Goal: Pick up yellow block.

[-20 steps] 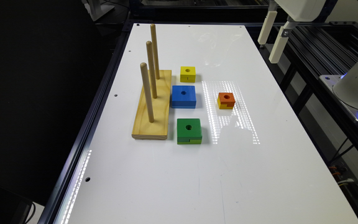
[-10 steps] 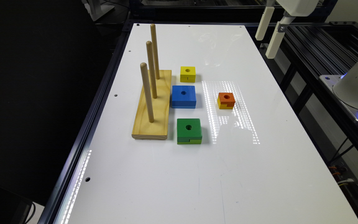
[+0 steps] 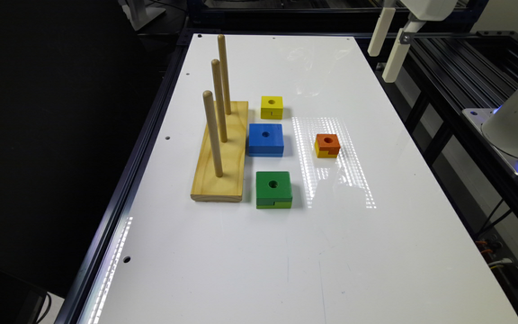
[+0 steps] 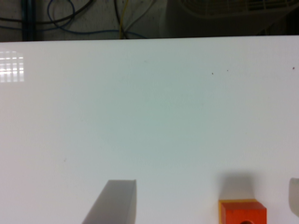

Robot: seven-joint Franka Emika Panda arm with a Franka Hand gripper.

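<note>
**A:** Where is your target right now?

**B:** The yellow block point(image 3: 271, 106) sits flat on the white tabletop point(image 3: 376, 252), toward the far edge in the exterior view, just beside the far end of the wooden peg base point(image 3: 223, 157). The blue block point(image 3: 265, 139) is its nearest neighbour on the near side, close but apart. Don't confuse it with the orange-topped block point(image 3: 327, 145), which has yellow sides and lies further toward the exterior view's right edge; that one also peeks into your wrist view point(image 4: 243, 212).

**A:** And your gripper?

**B:** The gripper point(image 3: 387, 45) hangs high over the far right corner of the tabletop, well apart from the block. In the wrist view the two fingers point(image 4: 114, 203) stand wide apart with nothing between them, so you're open and empty.

**A:** How will the block handle?

**B:** It looks like painted wood, so I'd judge it light, stiff and not fragile; you can close firmly. The paint may be a little slick, so seat the pads on two opposite flat sides, low enough to catch the middle of each face. One side seems to carry a small notch; you'd do better on the plain faces.

**A:** Which pair of faces?

**B:** I'd say the pair facing the tabletop's long edges, though the peg base crowds one side, so centre carefully over the round hole before descending.
</note>
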